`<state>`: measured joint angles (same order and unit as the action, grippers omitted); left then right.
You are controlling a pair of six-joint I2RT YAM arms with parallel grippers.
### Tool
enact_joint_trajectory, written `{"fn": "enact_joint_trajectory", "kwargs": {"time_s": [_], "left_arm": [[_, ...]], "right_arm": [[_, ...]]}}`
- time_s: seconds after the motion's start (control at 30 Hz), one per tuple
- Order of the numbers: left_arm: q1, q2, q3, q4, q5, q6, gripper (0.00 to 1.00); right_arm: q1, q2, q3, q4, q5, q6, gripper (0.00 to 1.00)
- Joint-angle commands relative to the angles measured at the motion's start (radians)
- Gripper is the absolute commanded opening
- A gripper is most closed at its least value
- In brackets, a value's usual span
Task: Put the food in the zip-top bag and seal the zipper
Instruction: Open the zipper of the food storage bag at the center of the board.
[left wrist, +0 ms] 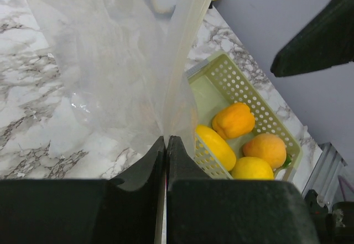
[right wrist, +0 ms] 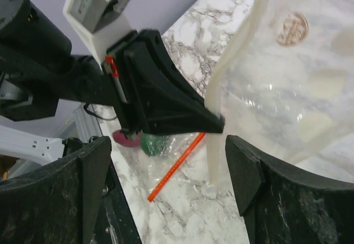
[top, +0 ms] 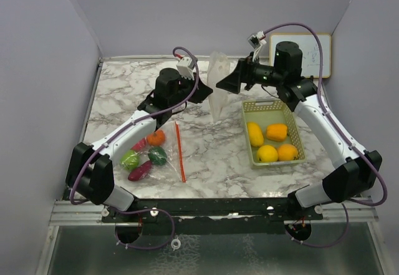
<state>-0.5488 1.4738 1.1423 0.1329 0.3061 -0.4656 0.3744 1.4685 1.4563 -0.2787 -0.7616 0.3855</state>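
Note:
My left gripper [top: 206, 95] is shut on the white zipper edge of a clear zip-top bag [top: 218, 88] and holds it upright above the table. In the left wrist view the jaws [left wrist: 166, 140] pinch the bag [left wrist: 110, 61]. My right gripper [top: 225, 83] is open, its fingers [right wrist: 243, 166] on either side of that bag edge [right wrist: 218, 111] without touching it. Yellow and orange food [top: 268, 141] lies in the pale green basket [top: 249, 153]. Green, red, orange and purple food [top: 144, 155] lies at the front left in clear plastic with an orange-red zipper strip [top: 180, 153].
The basket [left wrist: 249, 89] stands right of the hanging bag, close to my right arm. A small whiteboard [top: 318, 53] leans at the back right. Grey walls close in the marble table [top: 212, 156] on three sides.

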Motion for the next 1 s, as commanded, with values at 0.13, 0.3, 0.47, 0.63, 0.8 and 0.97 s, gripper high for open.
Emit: {"fn": "enact_joint_trajectory", "kwargs": {"time_s": [0.13,0.3,0.47,0.63,0.8,0.97], "left_arm": [[0.072,-0.031,0.030,0.107,0.075,-0.167,0.00],[0.098,-0.046,0.035,0.163,0.123,-0.270,0.00],[0.109,-0.059,0.033,0.197,0.145,-0.345,0.00],[0.111,-0.070,0.013,0.225,0.167,-0.390,0.00],[0.111,-0.073,-0.007,0.244,0.176,-0.412,0.00],[0.113,-0.074,-0.008,0.205,0.176,-0.395,0.00]], "right_arm": [[0.002,-0.077,-0.089,-0.153,0.147,-0.164,0.84],[0.002,-0.060,-0.140,-0.104,0.128,-0.189,0.84],[0.003,-0.019,-0.139,-0.019,0.095,-0.191,0.84],[0.003,0.036,-0.123,0.083,0.051,-0.167,0.83],[0.003,0.082,-0.123,0.180,-0.023,-0.093,0.70],[0.003,0.088,-0.109,0.171,0.004,-0.087,0.15]]}}
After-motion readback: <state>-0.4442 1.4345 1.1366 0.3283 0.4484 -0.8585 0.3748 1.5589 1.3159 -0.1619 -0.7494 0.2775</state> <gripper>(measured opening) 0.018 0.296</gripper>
